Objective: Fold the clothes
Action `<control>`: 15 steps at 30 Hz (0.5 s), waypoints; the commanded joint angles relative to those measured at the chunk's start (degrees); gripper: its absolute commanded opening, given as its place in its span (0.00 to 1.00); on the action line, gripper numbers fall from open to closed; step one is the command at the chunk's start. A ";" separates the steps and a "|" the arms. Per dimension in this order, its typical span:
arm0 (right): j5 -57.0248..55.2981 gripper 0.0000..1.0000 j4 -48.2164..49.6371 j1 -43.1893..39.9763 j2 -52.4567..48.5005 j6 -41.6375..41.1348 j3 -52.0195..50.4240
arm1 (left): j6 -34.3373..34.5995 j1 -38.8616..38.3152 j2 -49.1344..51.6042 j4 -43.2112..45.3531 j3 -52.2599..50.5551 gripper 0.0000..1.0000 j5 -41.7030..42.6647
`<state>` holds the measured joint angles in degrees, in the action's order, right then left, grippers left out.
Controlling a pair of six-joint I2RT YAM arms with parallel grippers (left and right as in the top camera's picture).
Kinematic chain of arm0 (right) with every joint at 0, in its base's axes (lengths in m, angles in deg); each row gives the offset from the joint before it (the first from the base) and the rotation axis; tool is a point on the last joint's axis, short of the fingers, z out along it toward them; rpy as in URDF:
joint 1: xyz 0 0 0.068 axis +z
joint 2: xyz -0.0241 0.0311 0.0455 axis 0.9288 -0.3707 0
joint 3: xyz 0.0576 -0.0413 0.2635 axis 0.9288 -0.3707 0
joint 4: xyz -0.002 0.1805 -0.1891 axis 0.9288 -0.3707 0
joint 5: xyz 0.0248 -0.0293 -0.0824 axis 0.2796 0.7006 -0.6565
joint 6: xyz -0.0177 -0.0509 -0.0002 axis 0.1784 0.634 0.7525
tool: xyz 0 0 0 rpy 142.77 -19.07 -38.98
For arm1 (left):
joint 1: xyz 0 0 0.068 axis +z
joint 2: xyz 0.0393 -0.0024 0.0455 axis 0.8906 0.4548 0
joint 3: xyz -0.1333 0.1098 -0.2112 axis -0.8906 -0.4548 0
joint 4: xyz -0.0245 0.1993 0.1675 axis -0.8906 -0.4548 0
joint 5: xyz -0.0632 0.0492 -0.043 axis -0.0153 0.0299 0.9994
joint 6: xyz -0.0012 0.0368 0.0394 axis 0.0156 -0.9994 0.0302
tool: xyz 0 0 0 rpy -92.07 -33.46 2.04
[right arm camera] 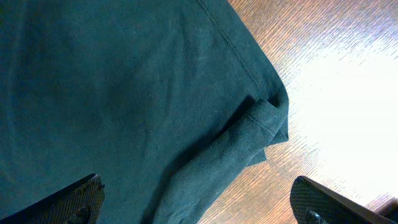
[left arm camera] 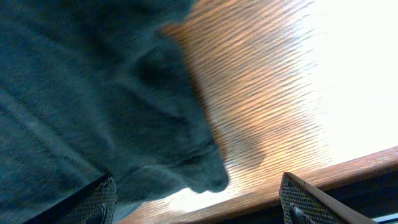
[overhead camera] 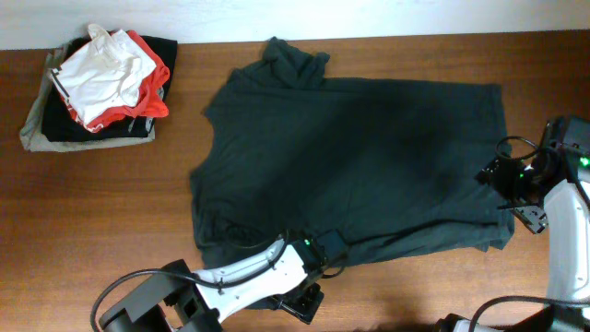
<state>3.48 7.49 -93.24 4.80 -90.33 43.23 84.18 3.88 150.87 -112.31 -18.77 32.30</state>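
The dark green T-shirt (overhead camera: 359, 157) lies spread flat in the middle of the wooden surface (overhead camera: 111, 212). It is mostly smooth, with a bunched bit poking out at 12 o'clock and some rumpling along its 6 o'clock edge.

At that 6 o'clock edge sits the left pincer (left arm camera: 196, 196). Its fingers (left arm camera: 102, 199) stand wide apart with nothing gripped, and a soft lump of the shirt's edge lies on the wood in the space between them.

At the shirt's 3 o'clock edge is the right pincer (right arm camera: 196, 198) — also spread fully wide and holding nothing. It hangs over a corner of the cloth where the stitched hem has doubled back on itself, with bare wood just beyond.

Well apart from the shirt, at 10 o'clock on the surface, is a small pile — a white garment with red-orange trim (overhead camera: 106, 69) crumpled on top of a black piece (overhead camera: 64, 124) and a grey-khaki garment (overhead camera: 32, 129).
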 commanded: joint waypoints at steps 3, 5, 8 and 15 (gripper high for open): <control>0.09 0.99 0.13 -0.22 -2.89 -0.46 -0.42 | -0.57 -0.52 -1.03 0.63 -0.66 0.84 -1.51; 0.09 0.99 0.11 -0.22 -3.54 -0.46 -0.42 | -0.55 -0.52 -1.03 1.68 -1.46 0.83 -1.49; 0.11 0.99 -0.57 -0.22 -3.67 -0.48 -0.42 | -0.50 -0.52 -1.03 2.73 -2.62 0.66 -1.44; 0.07 0.99 -1.40 -0.22 -3.67 -2.99 -2.82 | -0.50 -0.52 -1.03 2.99 -3.13 0.39 -1.46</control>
<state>3.48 5.54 -93.24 1.32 -90.75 42.90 84.01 3.49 150.83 -109.76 -20.71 30.68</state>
